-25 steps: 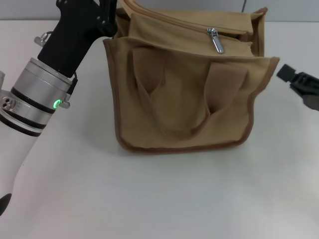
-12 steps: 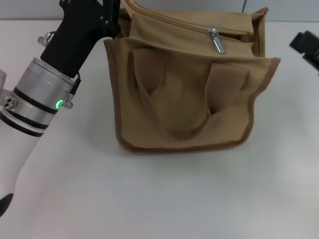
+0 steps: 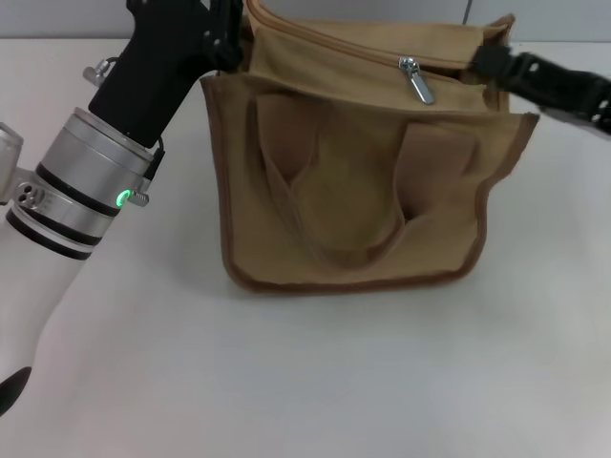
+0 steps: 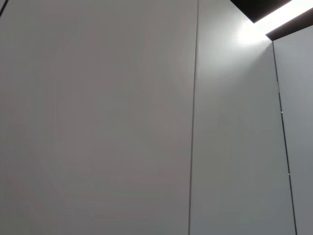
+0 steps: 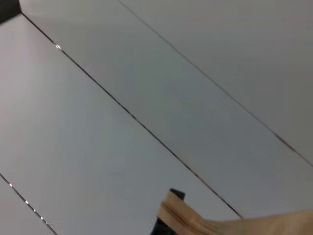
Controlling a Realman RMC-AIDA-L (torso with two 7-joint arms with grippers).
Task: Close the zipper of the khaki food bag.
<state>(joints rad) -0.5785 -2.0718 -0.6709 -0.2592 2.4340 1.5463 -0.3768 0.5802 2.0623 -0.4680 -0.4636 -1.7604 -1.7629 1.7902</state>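
Observation:
The khaki food bag stands upright in the middle of the white table, its front pocket and loop handle facing me. The zipper runs along its top, and the silver pull tab lies right of the middle. My left gripper is at the bag's top left end. My right gripper reaches in from the right and is at the bag's top right corner. The right wrist view shows only a corner of the bag against a wall. The left wrist view shows only wall panels.
The white table spreads out in front of the bag and to both sides. My left arm crosses the table's left part at a slant.
My right gripper has moved up and to the left, from the table's right edge to the bag's top right corner. My left arm has shifted slightly to the right.

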